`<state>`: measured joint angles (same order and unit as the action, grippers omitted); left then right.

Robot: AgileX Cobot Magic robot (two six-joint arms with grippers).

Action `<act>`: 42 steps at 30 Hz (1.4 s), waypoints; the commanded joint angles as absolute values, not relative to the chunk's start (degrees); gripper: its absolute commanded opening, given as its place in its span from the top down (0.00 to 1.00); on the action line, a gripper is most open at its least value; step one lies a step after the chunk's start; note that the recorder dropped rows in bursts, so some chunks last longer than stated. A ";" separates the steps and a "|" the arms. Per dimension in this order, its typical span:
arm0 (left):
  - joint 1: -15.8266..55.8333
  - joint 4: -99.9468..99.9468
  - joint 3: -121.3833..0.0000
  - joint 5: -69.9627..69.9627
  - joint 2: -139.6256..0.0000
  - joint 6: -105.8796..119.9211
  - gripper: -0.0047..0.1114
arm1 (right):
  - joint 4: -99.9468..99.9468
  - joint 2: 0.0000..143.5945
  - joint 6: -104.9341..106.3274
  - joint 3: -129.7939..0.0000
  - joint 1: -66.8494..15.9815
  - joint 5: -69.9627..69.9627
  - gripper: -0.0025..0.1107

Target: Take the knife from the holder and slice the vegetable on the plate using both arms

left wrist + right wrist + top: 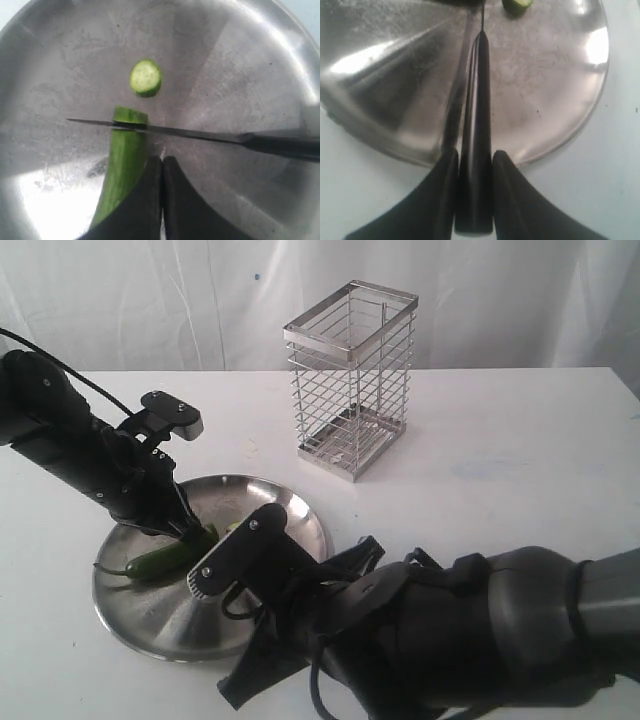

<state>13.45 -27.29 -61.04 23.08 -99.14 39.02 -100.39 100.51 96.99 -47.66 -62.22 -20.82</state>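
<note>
Left gripper (pixel 161 161), fingers closed together, pinned the chili (pixel 122 165) toward the plate's (pixel 150 625) nine o'clock, apparently steadying it, while the right gripper (pixel 475 154) clamped the knife's (pixel 200 134) handle, blade crossing the chili's cut end.

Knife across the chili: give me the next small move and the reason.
Probably press the knife down with the right gripper to finish this cut: the blade lies across the chili just behind its cut end, one slice lies loose on the plate, and the shut left gripper seems to steady the chili.
</note>
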 commanded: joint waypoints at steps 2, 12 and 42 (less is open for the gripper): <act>13.80 -28.11 -60.51 24.14 -98.73 38.43 0.96 | -99.95 102.88 99.28 -50.90 -61.65 -19.72 0.98; 13.80 -28.11 -60.51 23.41 -98.73 38.41 0.96 | -99.95 106.03 99.72 -52.24 -61.65 -19.72 0.98; 13.80 -29.22 -62.80 21.65 -103.33 38.34 0.96 | -99.95 106.16 100.30 -52.69 -61.65 -20.65 0.98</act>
<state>13.45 -27.90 -61.63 19.50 -103.65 39.02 -100.39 106.20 99.47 -52.42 -61.89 -21.10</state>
